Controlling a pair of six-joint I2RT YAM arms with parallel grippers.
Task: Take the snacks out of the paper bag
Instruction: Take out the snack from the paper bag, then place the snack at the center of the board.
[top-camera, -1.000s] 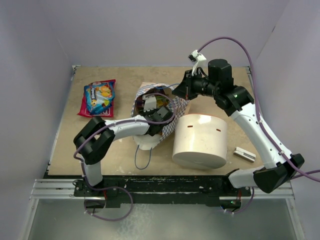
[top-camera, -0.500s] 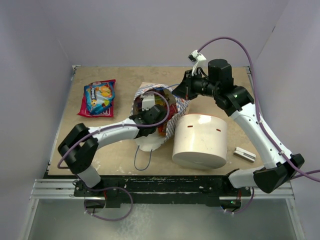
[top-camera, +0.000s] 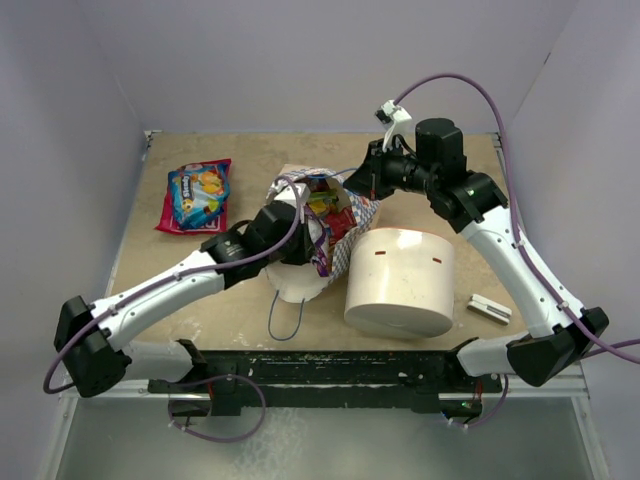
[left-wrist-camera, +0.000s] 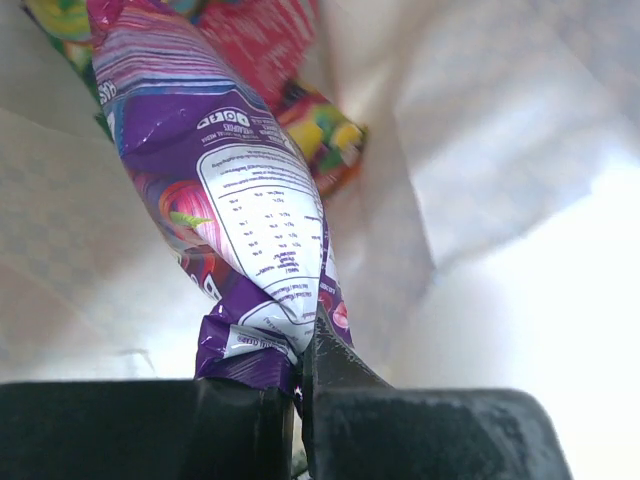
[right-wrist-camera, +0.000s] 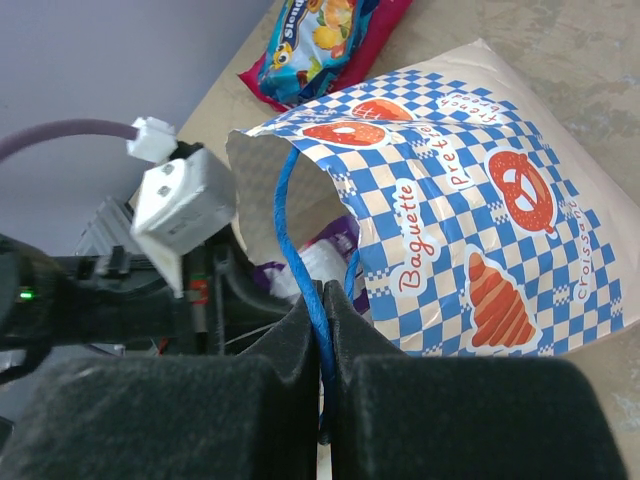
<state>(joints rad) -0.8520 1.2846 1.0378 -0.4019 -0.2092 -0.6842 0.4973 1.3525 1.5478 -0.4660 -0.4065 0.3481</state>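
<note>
Removal of a snack, withdrawal stage. The left gripper, which a second ago stood spread inside the mouth of the paper bag, has now clenched on the crimped lower end of a purple packet; in the left wrist view the dark fingers pinch the seal between them, with the packet's body rising away from the grip. In the overhead view the left arm has drawn back and risen, its gripper lifting at the bag opening, so the packet is seized but, by judgement, not yet lifted clear of the bag. Behind it, still inside the white interior, lie a red packet and a yellow-green packet. The right gripper remains clamped on the blue cord handle, holding the bag's mouth up and open. Two packets, a blue one on top of a red one, already lie on the table, well apart from the bag, to its left. The white cylinder stands just beside the bag. With the grasp made, the withdrawal is under way; several snacks remain to be taken
</note>
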